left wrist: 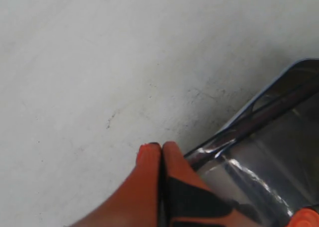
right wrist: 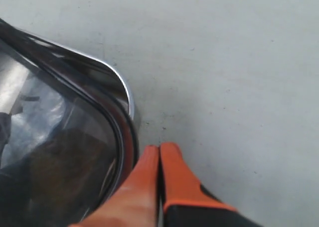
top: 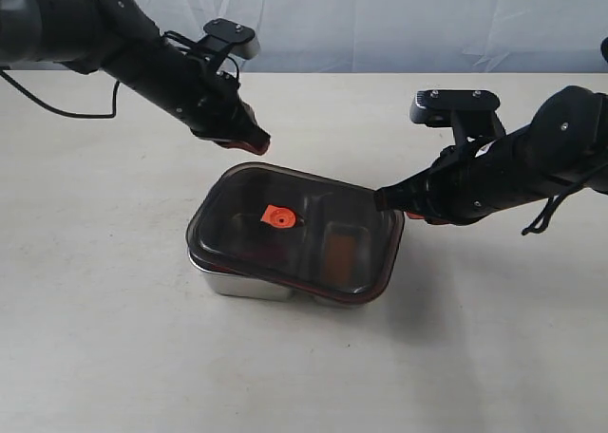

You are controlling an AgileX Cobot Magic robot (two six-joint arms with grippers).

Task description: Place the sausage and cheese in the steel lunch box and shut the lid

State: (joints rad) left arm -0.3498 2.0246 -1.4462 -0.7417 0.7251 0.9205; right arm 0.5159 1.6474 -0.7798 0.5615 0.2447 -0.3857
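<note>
The dark translucent lid with its orange centre tab lies on the steel lunch box, slightly askew and overhanging the box on the right. A dim orange-brown shape shows through the lid; I cannot tell whether it is the sausage or the cheese, and neither shows plainly. My left gripper hangs shut and empty just above the lid's far left corner, its tips pressed together. My right gripper is shut and empty at the lid's right edge, tips beside the steel rim.
The box stands in the middle of a pale, lightly scuffed table. A light cloth backdrop hangs behind the table's far edge. Both dark arms reach in from the two sides over the table.
</note>
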